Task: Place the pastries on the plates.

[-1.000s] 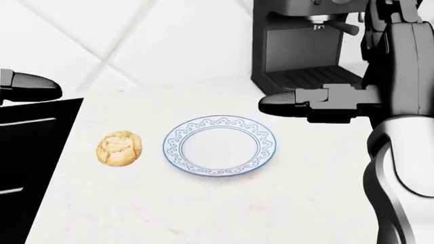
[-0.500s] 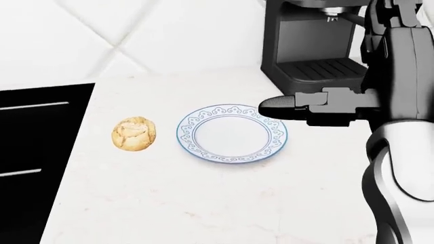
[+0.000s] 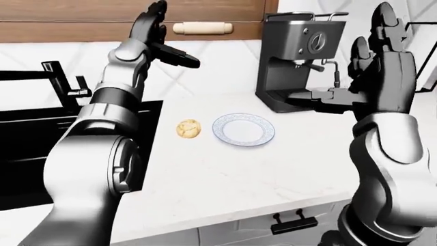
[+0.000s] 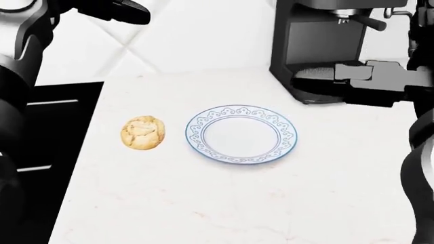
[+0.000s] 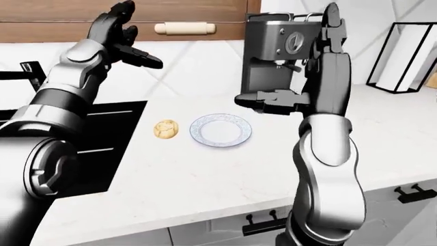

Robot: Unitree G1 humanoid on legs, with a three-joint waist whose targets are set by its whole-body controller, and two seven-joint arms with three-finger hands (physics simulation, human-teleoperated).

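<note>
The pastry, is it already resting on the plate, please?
No, the pastry lies on the counter just left of the empty plate.

The white counter (image 4: 224,203) carries a pastry (image 4: 143,132), a plate (image 4: 241,134) just beside it, and seemingly a coffee machine (image 3: 298,61).

Blue-patterned white plate (image 4: 241,134), golden pastry (image 4: 143,132)

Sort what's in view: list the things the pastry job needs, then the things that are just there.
Needed for the job:
cookie
plate, empty
left hand, open
right hand, open

Just there:
espresso machine
sink
faucet
rolling pin
</note>
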